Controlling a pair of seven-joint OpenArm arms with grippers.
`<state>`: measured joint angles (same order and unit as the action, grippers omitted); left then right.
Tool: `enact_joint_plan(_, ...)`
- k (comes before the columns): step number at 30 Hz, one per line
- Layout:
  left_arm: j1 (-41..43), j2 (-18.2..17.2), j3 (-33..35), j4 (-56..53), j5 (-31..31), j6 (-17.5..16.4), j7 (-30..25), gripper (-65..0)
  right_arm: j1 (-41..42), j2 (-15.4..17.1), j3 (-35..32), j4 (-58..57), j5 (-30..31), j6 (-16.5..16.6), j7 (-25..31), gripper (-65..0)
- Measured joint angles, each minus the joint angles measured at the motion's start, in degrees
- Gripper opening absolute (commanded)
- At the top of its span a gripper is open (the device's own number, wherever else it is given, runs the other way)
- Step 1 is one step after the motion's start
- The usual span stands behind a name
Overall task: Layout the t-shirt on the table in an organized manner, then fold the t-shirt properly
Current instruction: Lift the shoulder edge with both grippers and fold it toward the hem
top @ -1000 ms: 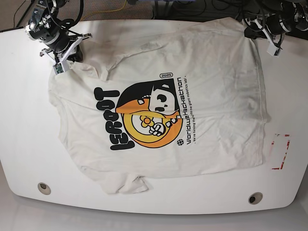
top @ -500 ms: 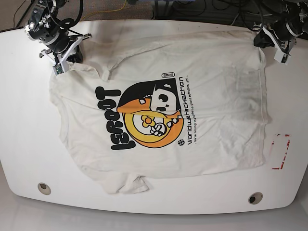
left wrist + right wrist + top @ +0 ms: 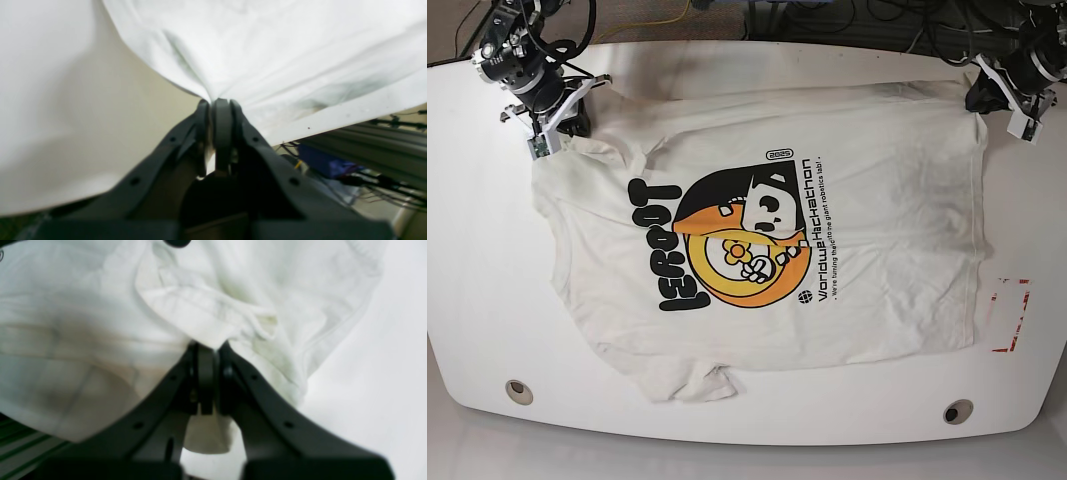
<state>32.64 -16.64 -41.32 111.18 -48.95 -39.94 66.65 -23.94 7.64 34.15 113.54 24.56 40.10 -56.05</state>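
The white t-shirt [image 3: 757, 250] lies print-up on the table [image 3: 477, 300], collar toward the left and hem toward the right. At the table's back left, my right gripper [image 3: 552, 138] is shut on a bunched fold of the shirt's shoulder cloth; the wrist view shows the fabric [image 3: 100, 306] pinched in the right gripper [image 3: 206, 348]. At the back right, my left gripper [image 3: 983, 100] is shut on the hem corner. Taut cloth [image 3: 267, 50] fans out from the left gripper [image 3: 217, 103]. The near sleeve is crumpled at the shirt's front edge.
A red tape rectangle [image 3: 1010, 315] marks the table to the right of the hem. Two grey grommet holes [image 3: 519, 391] [image 3: 957, 411] sit near the front edge. Cables and equipment crowd the floor beyond the back edge.
The left gripper has pulled the hem corner to the right, and the right gripper has shifted slightly up and left. The shirt's back edge is now stretched straighter.
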Motion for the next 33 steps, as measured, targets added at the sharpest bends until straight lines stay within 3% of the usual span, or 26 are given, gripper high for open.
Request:
enact_joint_plan(6,-2.3,-1.3,2.3,0.0,0.5,0.0,2.5,-65.0,2.8,-0.3,-0.1,0.1,0.1,0.0,0.6,-64.8)
enact_joint_plan(14,-12.0,-1.8,2.3,-0.1,0.1,0.0,13.8,-65.0,4.7,-0.2,0.0,0.0,-0.2,0.0,0.0,-64.8)
enact_joint_plan(20,-17.2,-2.2,1.1,-0.2,0.4,0.0,13.7,-64.7,7.1,-0.2,-0.1,0.0,0.0,0.0,0.3,-64.8)
enact_joint_plan(33,-25.4,-2.2,7.4,-5.0,0.4,0.0,13.9,-64.6,13.6,0.7,-0.3,-3.8,-0.3,0.0,0.1,-64.8)
